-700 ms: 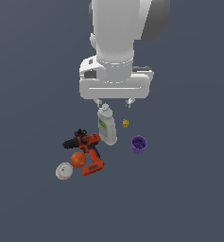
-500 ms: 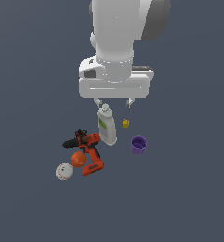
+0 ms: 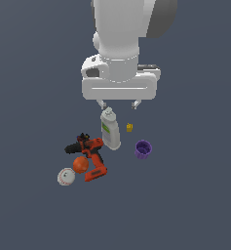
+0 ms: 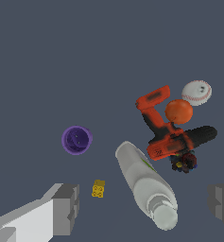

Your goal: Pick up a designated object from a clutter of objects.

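The plain orange ball point(image 3: 80, 164) lies against the red-and-black power drill point(image 3: 89, 155), next to the white red-stitched baseball point(image 3: 66, 177). In the wrist view the ball point(image 4: 178, 111) sits between the drill point(image 4: 166, 131) and the baseball point(image 4: 196, 92). My gripper point(image 3: 119, 104) hangs open and empty above the cap end of the white green-labelled bottle point(image 3: 110, 129), well away from the ball. Its fingers point(image 4: 66, 209) show wide apart in the wrist view, on either side of the bottle point(image 4: 147, 184).
A purple cup point(image 3: 143, 149) stands at the exterior view's right of the bottle; it also shows in the wrist view point(image 4: 76, 140). A tiny yellow block point(image 3: 129, 127) lies beside the bottle, seen too in the wrist view point(image 4: 98, 188). All rest on a dark grey floor.
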`<action>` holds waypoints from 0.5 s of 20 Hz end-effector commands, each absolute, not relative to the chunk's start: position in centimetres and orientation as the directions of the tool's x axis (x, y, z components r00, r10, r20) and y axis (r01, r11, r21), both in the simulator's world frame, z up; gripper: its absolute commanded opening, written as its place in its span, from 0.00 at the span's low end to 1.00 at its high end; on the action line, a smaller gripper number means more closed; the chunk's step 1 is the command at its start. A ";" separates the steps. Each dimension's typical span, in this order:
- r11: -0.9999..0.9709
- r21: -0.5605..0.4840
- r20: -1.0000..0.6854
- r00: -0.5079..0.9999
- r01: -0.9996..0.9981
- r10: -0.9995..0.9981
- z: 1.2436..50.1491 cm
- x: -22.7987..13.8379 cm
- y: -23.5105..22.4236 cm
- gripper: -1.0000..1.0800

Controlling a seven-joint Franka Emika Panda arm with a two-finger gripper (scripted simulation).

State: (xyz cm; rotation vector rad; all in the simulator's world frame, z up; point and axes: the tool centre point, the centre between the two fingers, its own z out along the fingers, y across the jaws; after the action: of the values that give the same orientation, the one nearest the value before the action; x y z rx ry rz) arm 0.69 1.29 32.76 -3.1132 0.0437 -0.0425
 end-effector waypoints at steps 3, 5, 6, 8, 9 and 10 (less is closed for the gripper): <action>-1.000 -0.026 0.026 1.000 -0.013 -0.013 32.5 0.8 1.1 0.96; -1.000 -0.025 0.027 1.000 0.002 0.001 32.4 1.0 1.0 0.96; -1.000 -0.024 0.027 1.000 0.011 0.011 32.2 1.1 0.9 0.96; -0.999 -0.022 0.027 0.999 0.033 0.032 32.0 1.3 0.7 0.96; -0.999 -0.021 0.027 0.999 0.045 0.045 31.8 1.4 0.5 0.96; -0.998 -0.020 0.027 0.998 0.059 0.058 31.6 1.5 0.4 0.96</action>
State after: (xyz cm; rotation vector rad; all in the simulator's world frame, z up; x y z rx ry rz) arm 1.34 0.58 31.89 -3.1187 -0.0627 -0.0414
